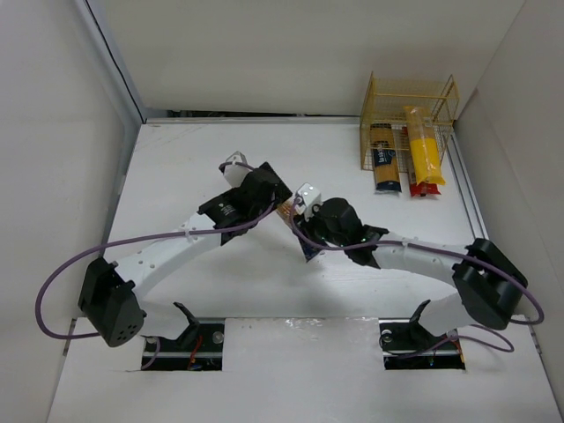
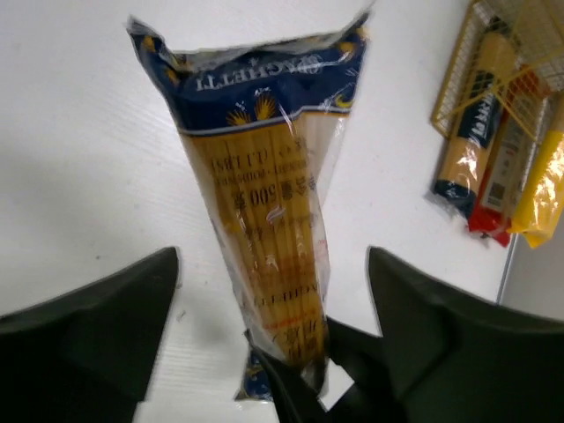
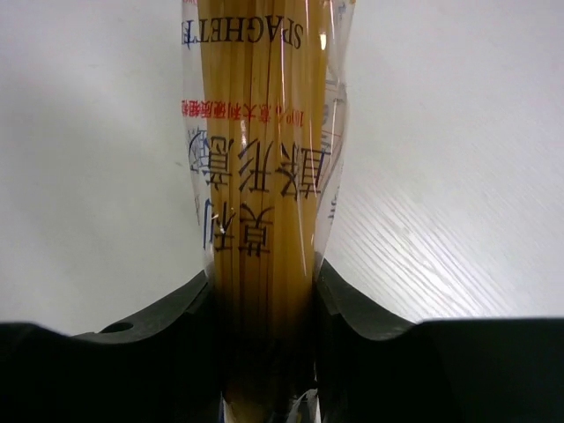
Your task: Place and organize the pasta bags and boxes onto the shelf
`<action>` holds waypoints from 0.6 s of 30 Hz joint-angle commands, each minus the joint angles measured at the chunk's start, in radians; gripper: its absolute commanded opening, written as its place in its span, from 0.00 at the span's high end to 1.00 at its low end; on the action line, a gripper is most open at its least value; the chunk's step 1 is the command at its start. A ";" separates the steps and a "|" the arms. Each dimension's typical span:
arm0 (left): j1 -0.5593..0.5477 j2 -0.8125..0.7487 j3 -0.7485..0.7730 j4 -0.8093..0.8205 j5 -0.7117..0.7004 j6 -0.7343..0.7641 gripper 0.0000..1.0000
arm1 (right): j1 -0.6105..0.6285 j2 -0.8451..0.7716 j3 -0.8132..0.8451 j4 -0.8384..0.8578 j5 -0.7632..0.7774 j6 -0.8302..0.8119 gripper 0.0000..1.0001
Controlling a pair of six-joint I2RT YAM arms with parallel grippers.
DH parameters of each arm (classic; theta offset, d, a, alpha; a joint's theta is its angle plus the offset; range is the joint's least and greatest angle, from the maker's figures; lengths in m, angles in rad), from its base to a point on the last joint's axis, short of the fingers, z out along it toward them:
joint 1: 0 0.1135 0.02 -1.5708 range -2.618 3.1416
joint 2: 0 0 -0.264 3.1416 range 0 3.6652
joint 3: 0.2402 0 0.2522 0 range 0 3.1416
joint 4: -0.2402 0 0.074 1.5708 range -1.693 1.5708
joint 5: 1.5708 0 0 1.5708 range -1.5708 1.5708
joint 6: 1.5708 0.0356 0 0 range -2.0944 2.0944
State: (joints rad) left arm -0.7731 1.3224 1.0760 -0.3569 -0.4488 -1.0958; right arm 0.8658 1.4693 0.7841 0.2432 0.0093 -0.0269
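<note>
Spaghetti bag (image 3: 260, 220): clamped in right gripper (image 3: 263, 291); left gripper (image 2: 273, 260) apart, facing it. Step, likely: transport. Next: reach wire shelf (image 1: 392, 101), well beyond gripper.

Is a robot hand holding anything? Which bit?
The right gripper pinches the spaghetti bag near one end. The left gripper is open, holding nothing.

Blue-ended spaghetti bag (image 2: 264, 229) mid-table; three packs (image 1: 384, 159) in wire shelf (image 1: 394, 99)
</note>
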 commanded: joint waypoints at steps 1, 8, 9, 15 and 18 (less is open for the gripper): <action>-0.011 -0.045 0.074 0.101 0.018 0.063 0.08 | -0.077 -0.112 -0.014 0.079 0.098 0.067 1.00; -0.011 -0.058 0.094 0.070 -0.005 0.093 0.00 | -0.252 -0.208 -0.072 0.079 0.078 0.102 1.00; -0.011 -0.067 0.094 0.070 -0.005 0.102 0.00 | -0.270 -0.236 -0.088 0.079 0.078 0.093 1.00; -0.011 -0.141 0.035 0.059 -0.097 0.122 0.00 | -0.465 -0.346 -0.106 -0.014 0.087 0.042 1.00; -0.011 -0.163 0.004 0.039 -0.134 0.122 0.00 | -0.568 -0.371 -0.106 -0.044 0.026 0.002 1.00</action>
State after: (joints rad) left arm -0.7788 1.1934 1.1145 -0.3061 -0.5133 -0.9958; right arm 0.3767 1.1629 0.6491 0.0639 0.0597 0.0143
